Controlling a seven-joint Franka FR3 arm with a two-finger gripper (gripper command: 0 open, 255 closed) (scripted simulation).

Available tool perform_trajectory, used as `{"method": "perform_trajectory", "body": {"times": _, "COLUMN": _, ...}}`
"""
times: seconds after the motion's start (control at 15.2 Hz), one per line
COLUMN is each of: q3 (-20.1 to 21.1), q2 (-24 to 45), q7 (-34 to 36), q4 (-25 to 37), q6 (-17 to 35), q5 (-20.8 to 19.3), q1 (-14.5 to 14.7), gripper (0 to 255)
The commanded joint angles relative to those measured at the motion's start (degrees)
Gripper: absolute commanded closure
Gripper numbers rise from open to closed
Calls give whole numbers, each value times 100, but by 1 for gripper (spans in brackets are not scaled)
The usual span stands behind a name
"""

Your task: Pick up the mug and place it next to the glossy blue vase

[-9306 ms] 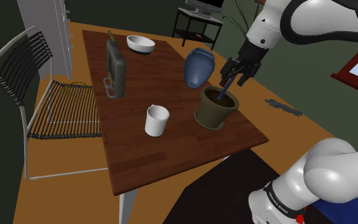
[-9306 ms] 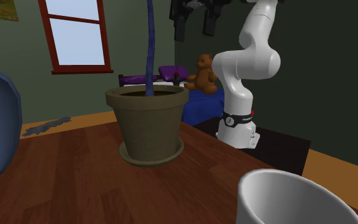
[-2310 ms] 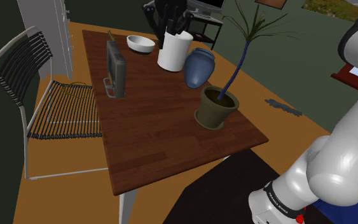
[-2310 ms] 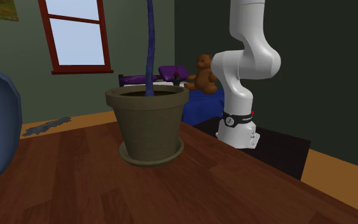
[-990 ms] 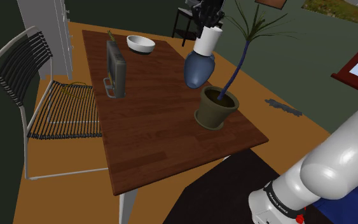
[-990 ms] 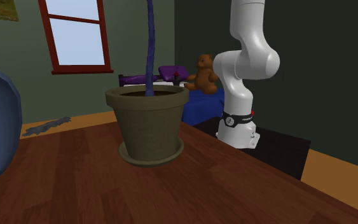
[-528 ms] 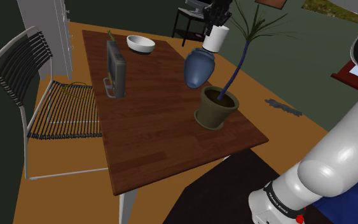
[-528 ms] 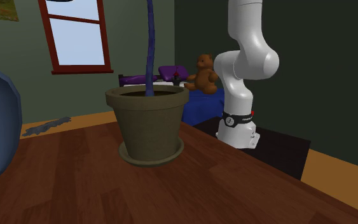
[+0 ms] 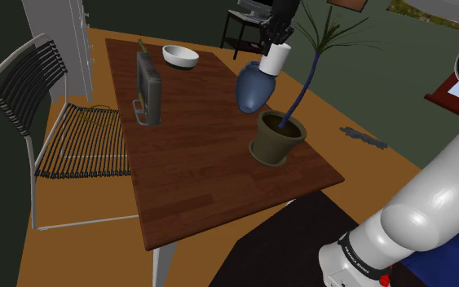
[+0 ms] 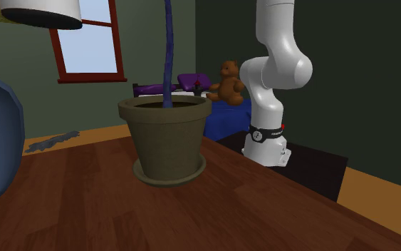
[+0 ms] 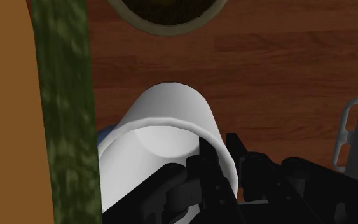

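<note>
Clamping one wall of the white mug (image 9: 275, 59) at its rim, the pincer (image 9: 279, 36) is closed on it, apparently to carry it clear of the tabletop (image 9: 195, 175). The mug hangs just under the pincer, its long axis near upright and slightly tilted, mouth toward the pincer, base down. The blue vase (image 9: 254, 88) stands directly beneath, with the plant pot (image 9: 278, 139) lower and off to one side.

- A dark wooden table (image 9: 203, 179) stands mid-frame in the shoulder view, on an orange floor (image 9: 81, 253).
- A black wire chair (image 9: 85, 140) sits at the frame's left.
- A red-framed window (image 10: 95, 50) glows at the second exterior view's upper left.
</note>
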Motion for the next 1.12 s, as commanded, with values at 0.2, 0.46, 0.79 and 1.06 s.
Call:
{"method": "perform_trajectory", "body": {"times": 0.2, "q3": -9, "q2": -110, "q7": 16, "q4": -527, "q6": 425, "q5": 23, "q1": -19, "gripper": 255}}
{"method": "perform_trajectory", "body": {"times": 0.46, "q3": -15, "q2": -168, "q7": 30, "q4": -910, "q6": 752, "q5": 32, "q1": -30, "gripper": 255}}
{"method": "perform_trajectory", "body": {"times": 0.79, "q3": -21, "q2": -205, "q7": 53, "q4": -1342, "q6": 1147, "q5": 34, "q1": -39, "gripper": 255}}
{"method": "perform_trajectory", "body": {"times": 1.06, "q3": -25, "q2": -209, "q7": 74, "q4": -1656, "q6": 1455, "q5": 28, "q1": -44, "gripper": 255}}
